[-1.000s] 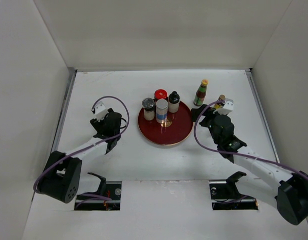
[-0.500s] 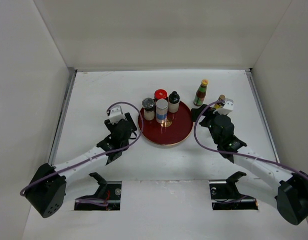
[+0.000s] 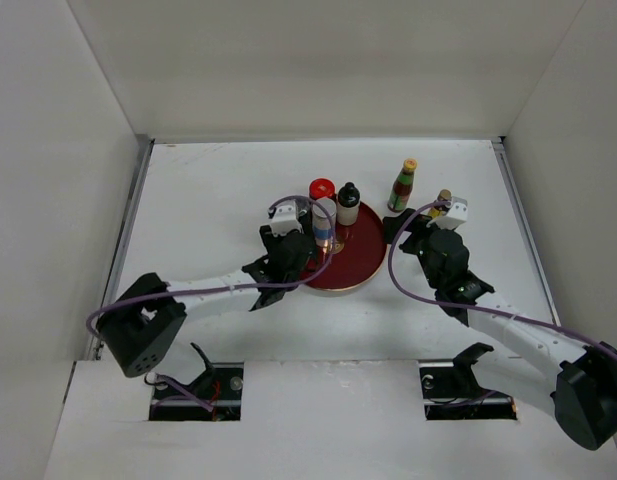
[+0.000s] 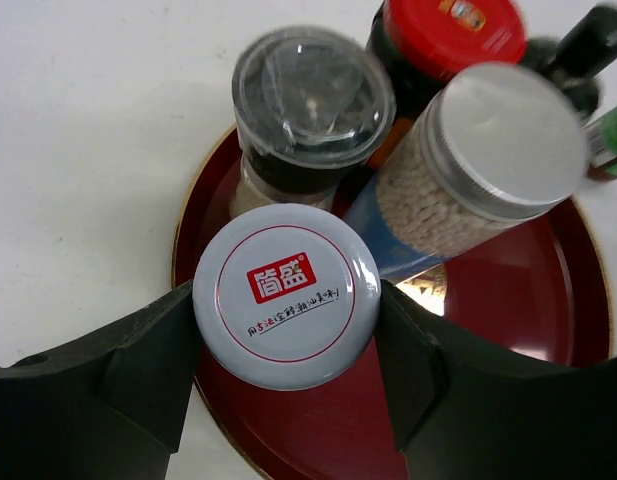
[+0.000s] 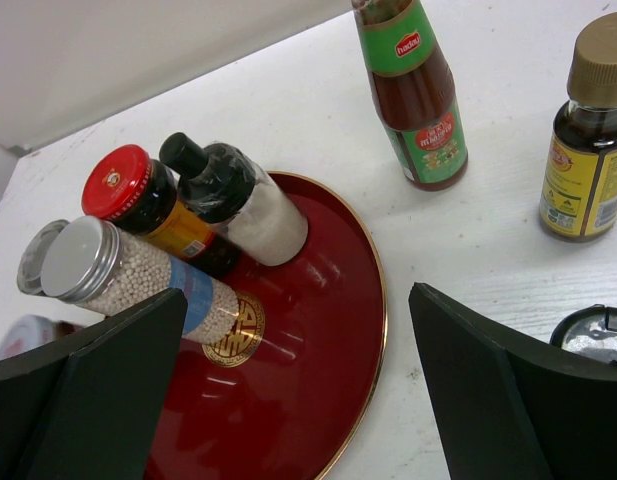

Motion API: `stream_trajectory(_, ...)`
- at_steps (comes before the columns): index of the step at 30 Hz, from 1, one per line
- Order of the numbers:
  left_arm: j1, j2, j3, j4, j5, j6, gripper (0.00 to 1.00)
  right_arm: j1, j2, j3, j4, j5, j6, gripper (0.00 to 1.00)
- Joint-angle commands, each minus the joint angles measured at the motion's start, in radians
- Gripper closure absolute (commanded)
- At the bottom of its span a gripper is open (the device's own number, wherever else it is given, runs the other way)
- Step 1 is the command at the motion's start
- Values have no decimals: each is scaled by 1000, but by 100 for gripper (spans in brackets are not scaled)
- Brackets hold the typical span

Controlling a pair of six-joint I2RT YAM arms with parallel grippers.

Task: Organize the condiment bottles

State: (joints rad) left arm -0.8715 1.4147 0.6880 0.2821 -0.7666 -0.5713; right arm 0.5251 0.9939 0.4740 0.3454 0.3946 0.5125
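We see our left gripper (image 4: 286, 312) squeezing the white-lidded jar (image 4: 286, 290) at the red tray (image 4: 533, 300) edge; our right gripper (image 5: 296, 325) sits spread wide.

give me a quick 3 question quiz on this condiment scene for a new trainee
1. True or false: the orange-capped sauce bottle stands on the red tray.
2. What is between the fingers of the left gripper? A) a white-lidded jar B) a spoon C) nothing
3. Not counting that jar, how many containers stand on the tray?
Key: 1 false; 2 A; 3 four.
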Motion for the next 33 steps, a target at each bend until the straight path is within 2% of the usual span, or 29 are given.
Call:
stream_trajectory(1, 10, 38, 51, 135, -14, 16, 71, 8, -14, 21, 38, -2, -6, 0)
stream_trajectory(6, 4, 87, 35, 164, -19, 16, 67, 8, -50, 17, 44, -3, -11, 0)
stream_trajectory(9, -4, 105, 22, 177, -23, 17, 53, 8, -75, 25, 38, -16, -20, 0)
stream_trajectory(11, -13, 102, 9, 183, -26, 17, 38, 12, -93, 38, 23, -25, -25, 0)
stream_trajectory(13, -24, 69, -19, 192, -28, 22, 25, 13, -104, 67, -20, -16, -34, 20)
stream_trajectory(15, -30, 18, -54, 207, -28, 27, 16, 9, -95, 106, -61, -11, -43, 46)
stream_trajectory(16, -34, -15, -74, 216, -25, 28, 12, -6, -80, 132, -78, -10, -52, 53)
stream_trajectory(18, -40, -92, -116, 235, -16, 34, 5, -41, -32, 194, -120, -11, -72, 56)
stream_trajectory(20, -51, -182, -162, 255, -5, 47, 1, -64, 29, 270, -161, -19, -91, 51)
stream_trajectory(21, -53, -227, -185, 271, 1, 53, 0, -70, 63, 305, -172, -13, -104, 45)
stream_trajectory(24, -48, -350, -269, 337, 19, 62, 0, -113, 159, 392, -183, -3, -147, 14)
stream_trajectory(25, -45, -380, -298, 363, 26, 59, 0, -128, 188, 415, -183, -7, -157, 9)
stream_trajectory(27, -40, -416, -355, 431, 33, 56, 0, -161, 257, 466, -183, -25, -173, 4)
stream_trajectory(33, -11, -402, -475, 652, 35, 54, 0, -221, 446, 610, -210, -33, -219, 3)
